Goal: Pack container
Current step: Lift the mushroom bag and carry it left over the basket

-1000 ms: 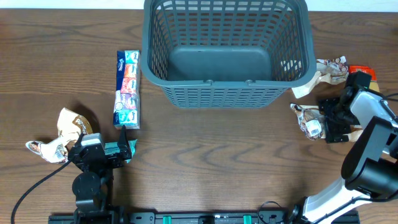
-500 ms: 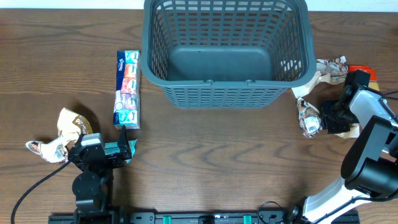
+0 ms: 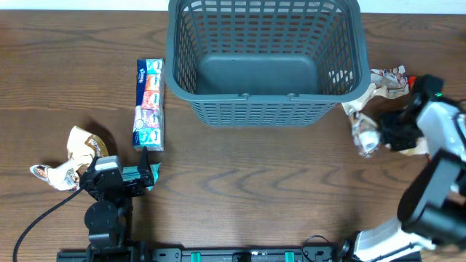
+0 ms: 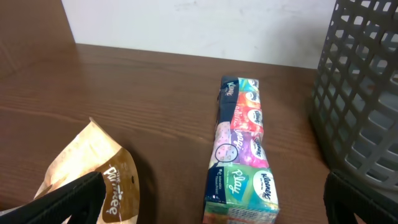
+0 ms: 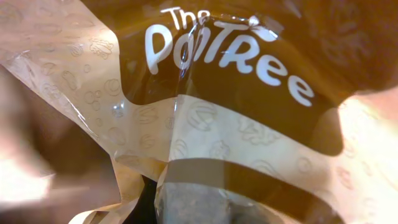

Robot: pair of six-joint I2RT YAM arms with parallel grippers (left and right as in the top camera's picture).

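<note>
The container point(image 3: 255, 110), a big dark grey lattice basket, stands at the back centre with nothing in it. Right of it, my right gripper point(image 3: 384, 136) is shut on a crumpled brown-and-cream snack packet point(image 3: 364, 137). That packet point(image 5: 217, 124) fills the right wrist view and hides the fingers. My left gripper point(image 3: 145, 175) rests open near the front left edge, holding nothing. Ahead of it lie a colourful tissue pack point(image 3: 149, 104) and another snack packet point(image 3: 76, 149). The left wrist view shows the tissue pack point(image 4: 242, 149) and that packet point(image 4: 93, 177) between the wide-spread fingers point(image 4: 68, 199).
Another crumpled snack packet point(image 3: 382, 81) lies by the basket's right wall, with a small red-orange item point(image 3: 413, 80) just behind my right arm. The basket's wall point(image 4: 367, 93) rises at the right of the left wrist view.
My right gripper has shut on the snack packet and shifted it slightly toward the back. The left arm has not moved.
</note>
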